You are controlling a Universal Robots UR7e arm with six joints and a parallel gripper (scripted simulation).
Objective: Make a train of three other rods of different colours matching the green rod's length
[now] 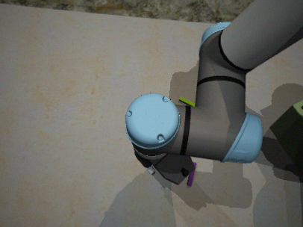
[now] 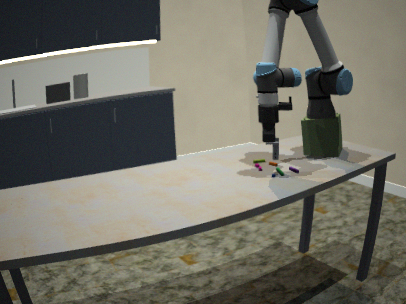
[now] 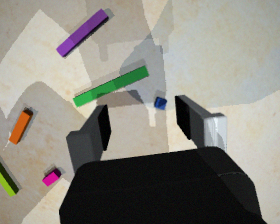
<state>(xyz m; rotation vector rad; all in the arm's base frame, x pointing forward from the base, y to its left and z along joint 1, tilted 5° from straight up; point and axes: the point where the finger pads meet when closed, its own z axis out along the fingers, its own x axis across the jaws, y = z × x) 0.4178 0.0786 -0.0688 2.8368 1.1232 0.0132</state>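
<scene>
My gripper (image 3: 142,114) (image 2: 275,156) is open and empty, above the table. In the wrist view a small blue rod (image 3: 160,103) (image 2: 273,175) lies just beyond the gap between the fingers. The long green rod (image 3: 111,86) (image 2: 280,171) lies left of it, apart from it. A purple rod (image 3: 82,32) (image 2: 294,169) (image 1: 192,175) lies past the green one. An orange rod (image 3: 21,126) (image 2: 273,163) and a lime rod (image 3: 7,181) (image 2: 259,161) (image 1: 186,101) lie at left. One magenta rod (image 3: 51,177) (image 2: 260,168) shows near them; a second magenta rod (image 2: 256,165) shows only in the exterior view.
All rods lie flat and separate on the table (image 1: 67,114) (image 2: 125,203). The arm hides most of them in the top view. The green robot base (image 2: 321,137) stands right of the rods in the exterior view. The table's front edge runs in front of the blue rod.
</scene>
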